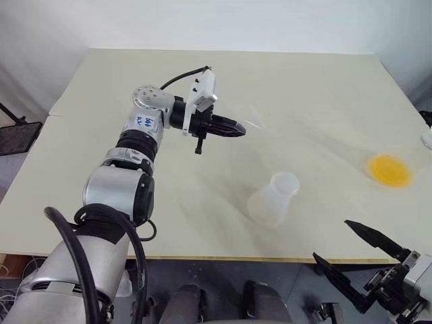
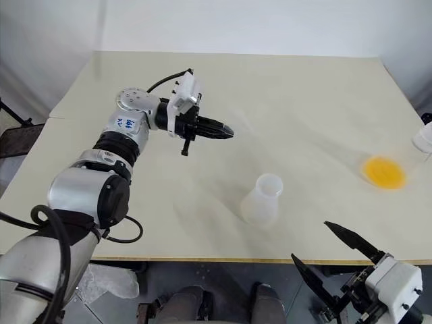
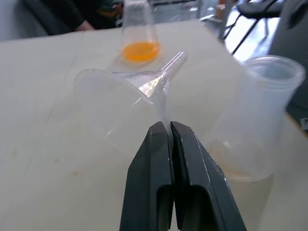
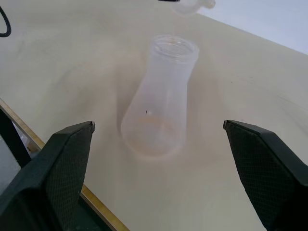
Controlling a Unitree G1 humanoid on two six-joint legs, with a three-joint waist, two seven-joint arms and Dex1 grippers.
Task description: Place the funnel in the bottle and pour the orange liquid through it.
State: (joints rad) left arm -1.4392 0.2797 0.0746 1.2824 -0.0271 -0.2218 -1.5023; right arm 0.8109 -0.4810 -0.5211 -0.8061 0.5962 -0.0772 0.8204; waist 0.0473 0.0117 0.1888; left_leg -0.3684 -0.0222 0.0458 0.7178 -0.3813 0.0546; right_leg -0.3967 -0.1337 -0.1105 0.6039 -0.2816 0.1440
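Note:
My left gripper (image 1: 243, 128) is shut on the rim of the funnel (image 3: 130, 91), a small clear cone held above the table with its spout pointing away from the fingers. The bottle (image 1: 273, 199), an empty frosted conical flask, stands upright near the table's front edge, below and to the right of the funnel. The orange liquid (image 1: 389, 170) sits in a clear container at the table's right side. My right gripper (image 1: 332, 239) is open, low off the front edge, and its fingers frame the bottle (image 4: 161, 106) from a distance without touching it.
The beige table (image 1: 202, 81) is broad, and its front edge (image 1: 223, 258) runs just behind my right gripper. A small white object (image 2: 424, 138) stands at the far right edge. A person's dark sleeve (image 3: 67, 12) shows beyond the table.

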